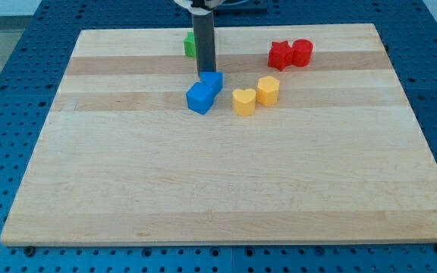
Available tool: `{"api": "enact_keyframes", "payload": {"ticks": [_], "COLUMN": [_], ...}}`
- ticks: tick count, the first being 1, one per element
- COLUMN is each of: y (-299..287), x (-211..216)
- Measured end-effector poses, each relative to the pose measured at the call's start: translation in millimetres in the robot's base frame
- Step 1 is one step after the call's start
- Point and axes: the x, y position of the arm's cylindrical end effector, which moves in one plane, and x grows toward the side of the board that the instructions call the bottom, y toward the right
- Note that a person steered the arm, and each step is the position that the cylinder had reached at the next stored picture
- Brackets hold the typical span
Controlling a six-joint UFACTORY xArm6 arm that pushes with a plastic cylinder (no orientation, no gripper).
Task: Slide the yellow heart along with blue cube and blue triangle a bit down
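Observation:
The yellow heart (243, 101) lies on the wooden board (226, 189) in the upper middle. The blue cube (199, 98) sits to its left. The blue triangle (213, 80) touches the cube's upper right. My rod comes down from the view's top, and my tip (205, 73) rests at the top edge of the blue triangle, touching or nearly touching it. The heart stands a small gap right of the two blue blocks.
A yellow hexagon-like block (268, 90) sits just right of the heart. Two red blocks (290, 54) lie together at the upper right. A green block (190, 44) is partly hidden behind the rod near the board's top edge.

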Motion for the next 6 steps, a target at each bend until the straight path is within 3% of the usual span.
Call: {"api": "enact_keyframes", "payload": {"ticks": [2, 6], "y": [3, 59], "x": [39, 26]}}
